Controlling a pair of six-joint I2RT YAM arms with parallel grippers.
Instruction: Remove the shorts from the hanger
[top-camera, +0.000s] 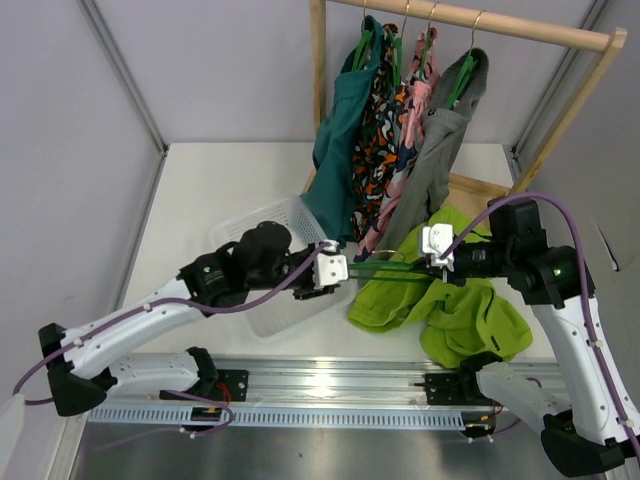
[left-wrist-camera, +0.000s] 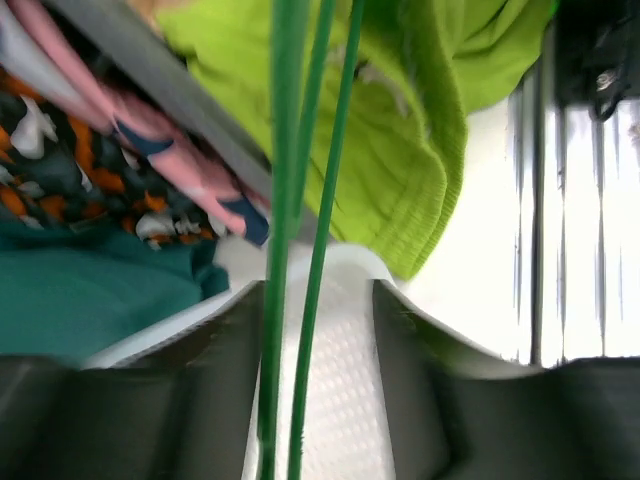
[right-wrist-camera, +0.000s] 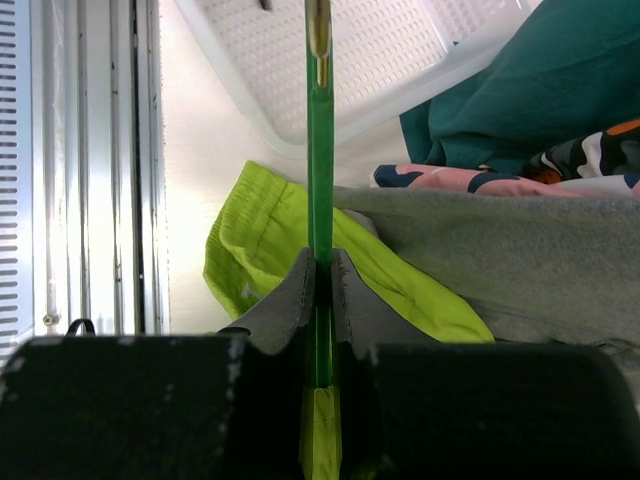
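- Fingers, top view: the right gripper (top-camera: 433, 258) should, in my judgement, hold its pinch firm and lift the hanger (top-camera: 390, 267) clear of the shorts (top-camera: 445, 310), which lie heaped under and beside it. The left gripper (top-camera: 338, 270) sits at the hanger's far end.
- Left wrist view: fingers (left-wrist-camera: 205, 385) wide apart, both hanger wires between them, no contact evident.
- Right wrist view: fingers (right-wrist-camera: 285, 310) closed tight on the wire, shorts directly beneath. Whether any fabric catches the frame cannot be told.

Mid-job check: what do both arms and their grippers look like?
The left arm and right arm have white shells and black joints, each trailed by a purple cable. The left gripper and right gripper have white housings and dark grey fingers.
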